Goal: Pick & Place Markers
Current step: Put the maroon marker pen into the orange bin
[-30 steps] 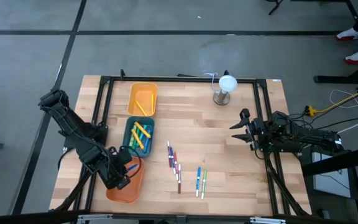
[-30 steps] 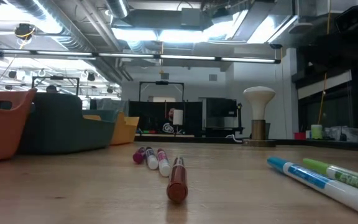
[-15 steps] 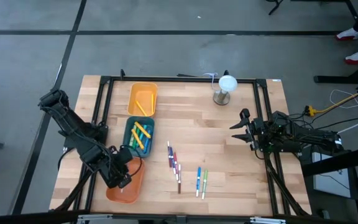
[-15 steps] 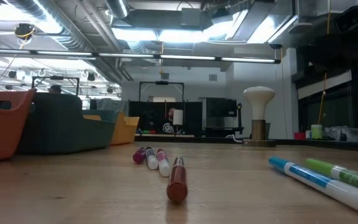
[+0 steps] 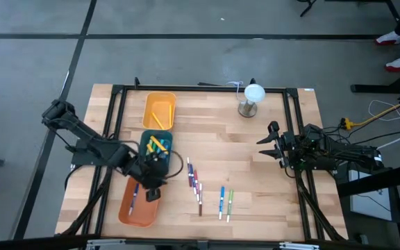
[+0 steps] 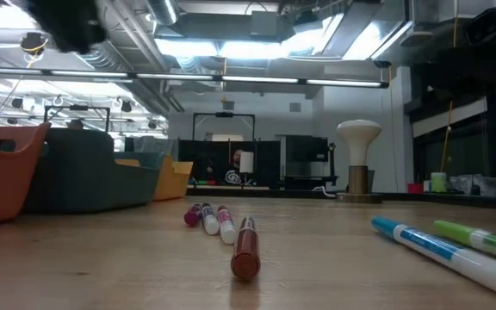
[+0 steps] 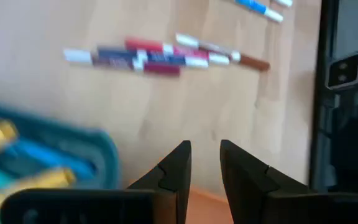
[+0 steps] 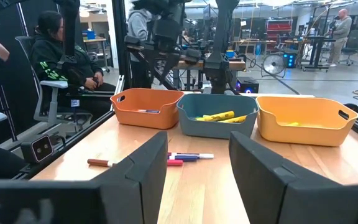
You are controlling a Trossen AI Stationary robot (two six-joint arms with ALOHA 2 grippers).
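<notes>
Wood table (image 5: 255, 167): markers (image 5: 195, 182) loose; left gripper (image 5: 153, 189) empty.

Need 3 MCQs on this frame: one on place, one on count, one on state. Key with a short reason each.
1. Where does the teal tray stand?
A) between the yellow tray and the orange tray
B) beside the white lamp
C) alone at the table's right edge

2. How many trays are on the table?
A) two
B) three
C) four

3. How are the fingers of the right gripper?
A) shut on a marker
B) open, with nothing between them
C) shut and empty

Key:
1 A: the three trays form one row with the teal one in the middle.
2 B: one yellow, one teal, one orange.
3 B: the right wrist view shows a wide empty gap.
</notes>
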